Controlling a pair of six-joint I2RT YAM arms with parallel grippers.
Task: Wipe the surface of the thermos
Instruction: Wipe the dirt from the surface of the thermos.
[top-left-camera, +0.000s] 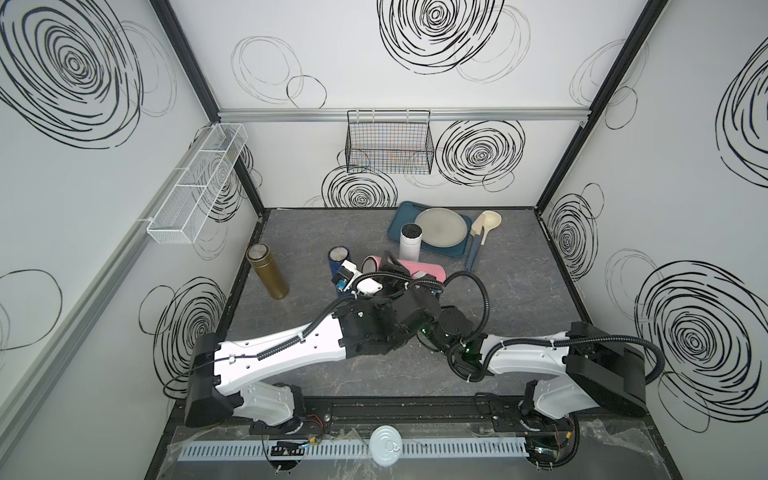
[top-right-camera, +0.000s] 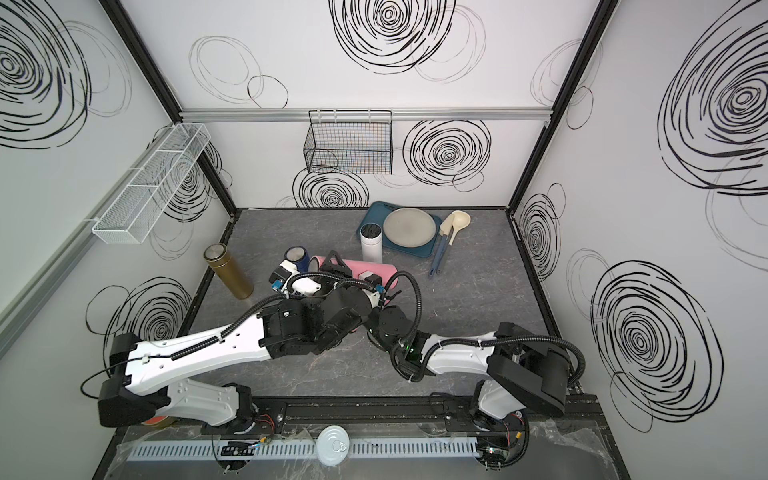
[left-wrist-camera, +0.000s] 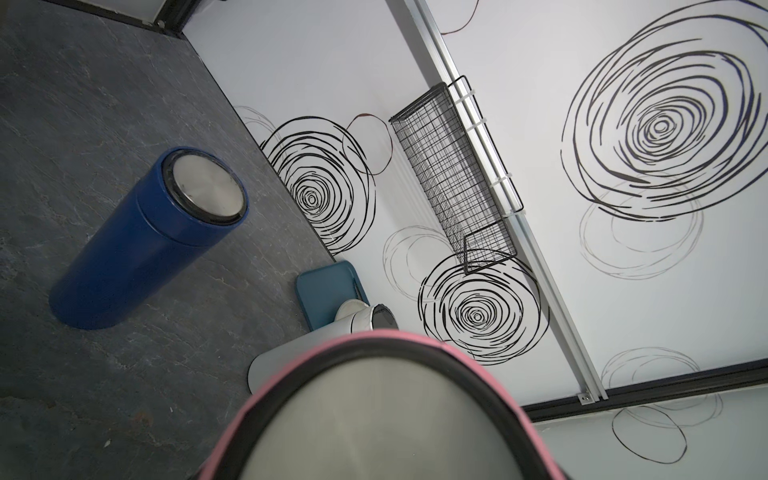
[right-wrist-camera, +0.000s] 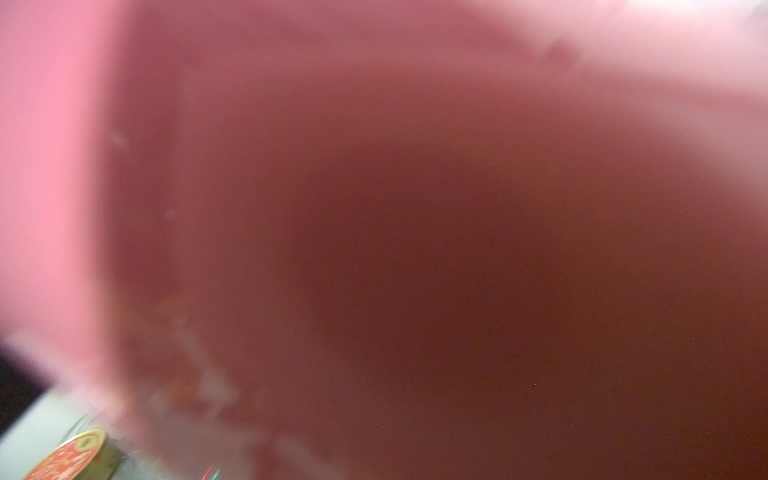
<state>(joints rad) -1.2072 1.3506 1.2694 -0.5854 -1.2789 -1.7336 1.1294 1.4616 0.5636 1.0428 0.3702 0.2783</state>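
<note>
1. The pink thermos (top-left-camera: 434, 271) was held on its side well above the middle of the dark grey tabletop (top-left-camera: 519, 316). Its lid end pointed toward the upright blue thermos (top-left-camera: 340, 258), which stood just beside it.
2. The left gripper (top-left-camera: 388, 261) was clamped over the pink thermos close to the lid end. The right gripper (top-right-camera: 372, 277) was closed too, pressed against the pink body further along. What it pinched could not be made out.
3. The right part of the tabletop lay bare up to the right wall, as did the strip between the arms and the front rail. A gold cylindrical thermos (top-left-camera: 268, 270) stood upright near the left edge, well apart from the pink one.
4. Behind the pink thermos stood a white cylindrical holder with dark contents (top-left-camera: 410, 243), at the front corner of a teal tray (top-left-camera: 399, 216). Whether it stood on the tray or beside it was unclear. The tray bore a grey round plate (top-left-camera: 440, 226), and a cream ladle with a blue handle (top-left-camera: 484, 226) lay just beside the tray.
5. A black wire basket (top-left-camera: 388, 143) hung on the back wall and a white mesh rack (top-left-camera: 195, 187) on the left wall, both above the table.
6. In both top views the forearms covered the thermos's near side, but it was held up off the table.
7. In the left wrist view the steel lid (left-wrist-camera: 374, 424) was cut off by the frame and hid the fingers. The right wrist view was almost all pink blur — only a red-and-gold tin (right-wrist-camera: 70, 457) showed past it.
</note>
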